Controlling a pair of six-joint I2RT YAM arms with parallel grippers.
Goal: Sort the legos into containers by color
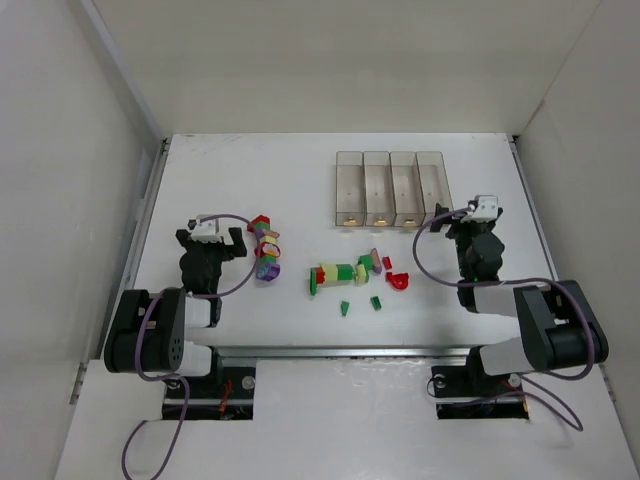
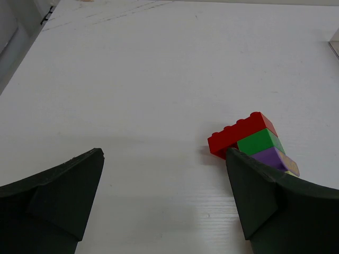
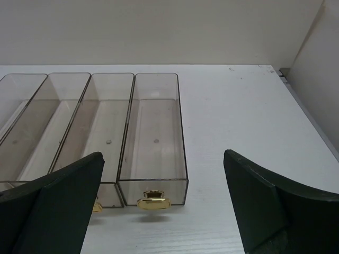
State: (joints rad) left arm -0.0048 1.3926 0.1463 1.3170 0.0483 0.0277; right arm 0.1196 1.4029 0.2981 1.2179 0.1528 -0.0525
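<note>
**A:** What takes up most of the scene?

**B:** A white table [image 1: 250,180] is shown, with both arms bolted at its near edge.

**A:** Where are the containers placed?

**B:** The containers [image 1: 363,188] are set on the far half of the table, right of centre. They are seen as four clear bins joined side by side in a row. In the right wrist view the rightmost bin [image 3: 183,132] is seen almost straight ahead. A gold handle [image 3: 152,201] is fixed to its near end.

**A:** How are the grippers held?

**B:** The left gripper [image 1: 213,238] is held low on the left side, its jaws spread wide, with nothing pinched. The right gripper [image 1: 468,220] is spread just as wide and nothing is gripped. It is held just beside the near right corner of the row.

**A:** And where are the legos found?

**B:** The legos [image 1: 330,272] are laid in two groups, all outside the bins. A column of stuck bricks [image 1: 265,248] in red, green, purple and pale yellow is laid just right of the left gripper. In the left wrist view its near part is hidden behind one finger [image 2: 265,211]. The other group is scattered mid-table, nearer the arms than the containers.

**A:** What are the smallest pieces?

**B:** A red curved piece [image 1: 398,280] is seen at the scatter's right edge. Two tiny green bricks [image 1: 344,308] are set apart, nearest the arms.
</note>
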